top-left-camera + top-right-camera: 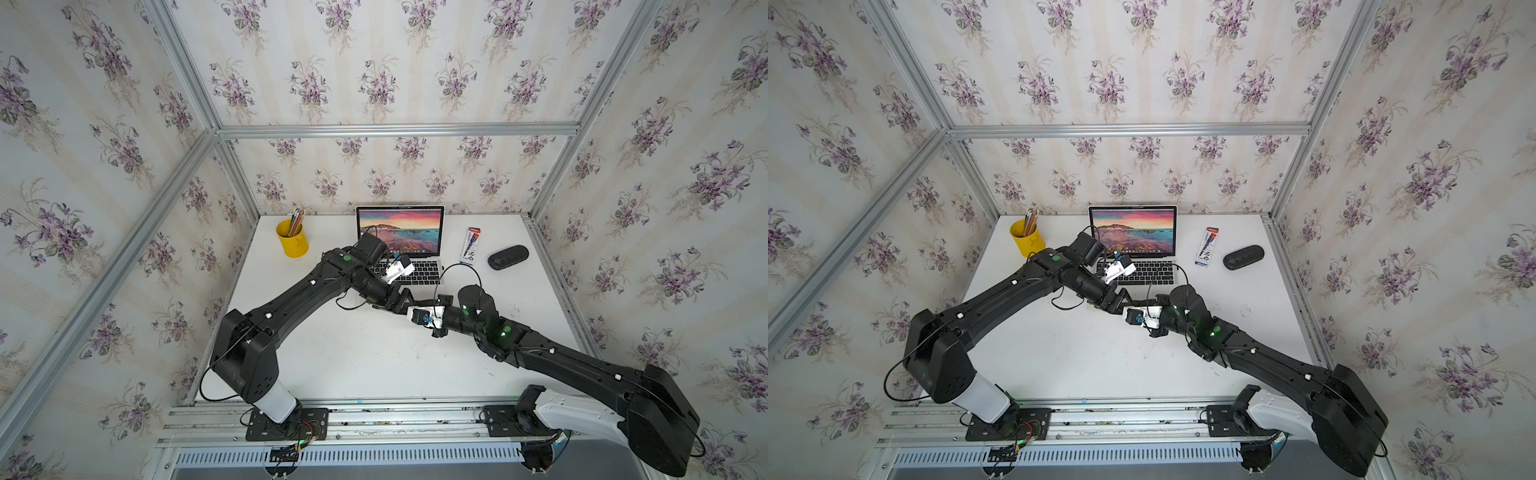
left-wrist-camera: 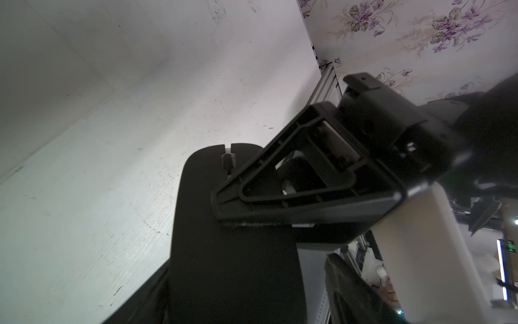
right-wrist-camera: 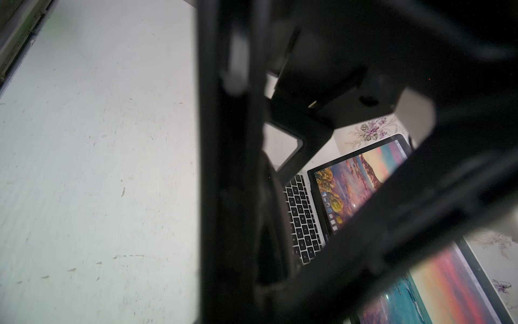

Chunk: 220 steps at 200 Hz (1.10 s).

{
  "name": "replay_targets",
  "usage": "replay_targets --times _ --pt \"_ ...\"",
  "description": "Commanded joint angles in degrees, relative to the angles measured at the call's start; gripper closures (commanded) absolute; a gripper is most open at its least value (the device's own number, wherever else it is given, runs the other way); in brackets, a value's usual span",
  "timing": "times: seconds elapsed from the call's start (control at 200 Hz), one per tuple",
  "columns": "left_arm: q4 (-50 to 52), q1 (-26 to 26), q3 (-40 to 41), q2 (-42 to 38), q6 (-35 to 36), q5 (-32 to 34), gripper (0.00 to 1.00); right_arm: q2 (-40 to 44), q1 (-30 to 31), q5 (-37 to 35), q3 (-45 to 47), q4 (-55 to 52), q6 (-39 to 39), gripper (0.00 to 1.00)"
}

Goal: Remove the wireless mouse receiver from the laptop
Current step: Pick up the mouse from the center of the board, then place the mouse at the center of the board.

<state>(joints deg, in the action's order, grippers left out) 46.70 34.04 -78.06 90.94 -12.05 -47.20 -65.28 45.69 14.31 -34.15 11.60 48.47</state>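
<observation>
The silver laptop (image 1: 399,232) (image 1: 1133,230) stands open at the back of the white table, its sunset screen lit; its keyboard (image 3: 302,213) shows in the right wrist view. The wireless mouse receiver is hidden from every view. Both grippers meet just in front of the laptop's trackpad. A flat black oval mouse (image 2: 224,252) lies between the fingers of my left gripper (image 1: 401,302) (image 2: 244,294), which is open, with a pale gap beside one finger. My right gripper (image 1: 417,305) (image 2: 221,213) reaches in from the other side, shut on the mouse's edge.
A yellow cup of pencils (image 1: 293,239) stands left of the laptop. To its right lie a pen pack (image 1: 471,246) and a black oblong case (image 1: 508,257). Black cables loop over both wrists. Aluminium frame posts and papered walls close in the table.
</observation>
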Motion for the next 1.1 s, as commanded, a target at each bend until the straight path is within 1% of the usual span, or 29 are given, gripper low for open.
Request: replay_targets --times 0.0,0.085,0.135,0.2,0.255,0.325,0.4,0.48,0.584,0.789,0.924,1.044,1.094 --pt "-2.1 0.0 1.2 -3.8 -1.4 13.9 0.16 -1.6 -0.1 -1.3 -1.5 -5.4 0.7 1.0" --pt "-3.1 0.0 3.8 -8.4 -3.3 25.9 0.15 -4.1 -0.3 -1.1 -2.6 -9.2 0.6 1.0" --pt "-4.3 0.0 6.2 -12.4 -5.0 34.8 0.14 -5.7 -0.3 -0.1 -3.4 -11.6 -0.1 1.0" --pt "-6.9 0.0 10.3 -17.8 -6.9 45.6 0.04 -8.3 -0.5 2.2 -4.8 -14.7 -1.4 1.0" --pt "-9.7 0.0 14.2 -22.2 -8.1 53.4 0.02 -11.2 -0.6 4.5 -6.9 -17.9 -3.5 1.0" --pt "-13.9 0.0 19.1 -27.9 -8.8 60.6 0.01 -15.7 -0.8 8.8 -11.1 -23.5 -7.3 1.0" --pt "-18.3 0.1 23.9 -33.3 -8.6 65.6 0.01 -21.6 -0.8 13.3 -16.3 -29.9 -11.9 1.0" --pt "-23.2 0.2 28.8 -38.4 -7.1 67.9 0.01 -28.2 -0.7 17.7 -20.6 -35.9 -14.8 1.0" --pt "-27.6 0.2 33.0 -42.1 -4.8 67.6 0.01 -34.6 -0.4 19.4 -23.1 -40.0 -17.6 1.0" --pt "-32.3 0.2 38.4 -44.8 -1.9 66.2 0.01 -37.7 -0.1 20.6 -22.7 -42.1 -19.1 1.0" --pt "-35.0 0.2 40.9 -45.4 -1.6 65.4 0.01 -40.8 -0.1 18.5 -24.0 -44.1 -19.1 1.0" --pt "-35.6 0.2 41.2 -43.9 -1.3 63.5 0.01 -45.0 -0.1 14.1 -26.1 -45.0 -19.9 1.0" --pt "-35.5 0.2 41.0 -43.2 -1.2 62.3 0.01 -46.2 -0.1 11.9 -26.5 -44.4 -20.7 0.89"
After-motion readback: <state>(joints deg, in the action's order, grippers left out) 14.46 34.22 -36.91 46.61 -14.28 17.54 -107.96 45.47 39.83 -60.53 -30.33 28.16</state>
